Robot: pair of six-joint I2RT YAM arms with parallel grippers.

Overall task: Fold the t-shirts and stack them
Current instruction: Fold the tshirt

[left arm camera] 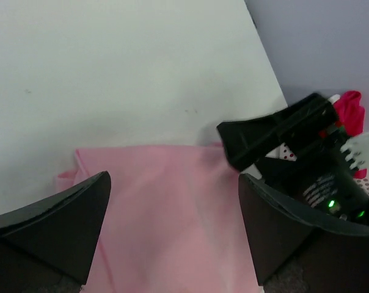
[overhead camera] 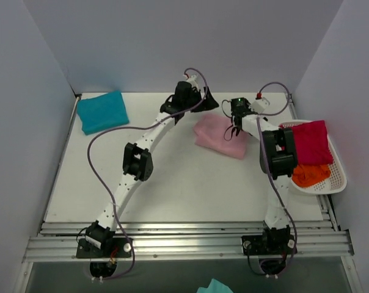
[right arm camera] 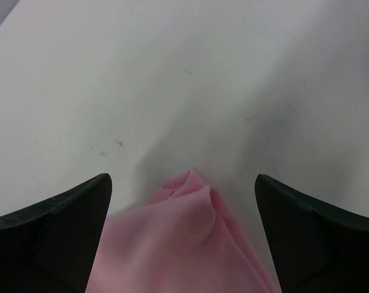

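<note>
Teal-blue t-shirt (overhead camera: 102,112): folded into a flat rectangle in the far-left corner of the white table (overhead camera: 172,183), well apart from both arms.
Left gripper (left arm camera: 172,235): fingers spread wide, gripping nothing. It hangs over the pink cloth's far edge (whether the tips touch it, I cannot tell).
Left arm: runs diagonally from its base to the table's far middle, wrist bent downward.
Light pink t-shirt (overhead camera: 221,135): a soft folded bundle at mid-table, lying between the two grippers.
Right gripper (right arm camera: 184,232): fingers wide apart, nothing pinched. A puckered pink fold sits between them.
Right arm: elbow beside the basket, forearm leaning left.
Basket (overhead camera: 337,180): white slotted plastic at the table's right edge, holding the magenta-red t-shirt (overhead camera: 311,141) and a crumpled orange t-shirt (overhead camera: 311,174).
</note>
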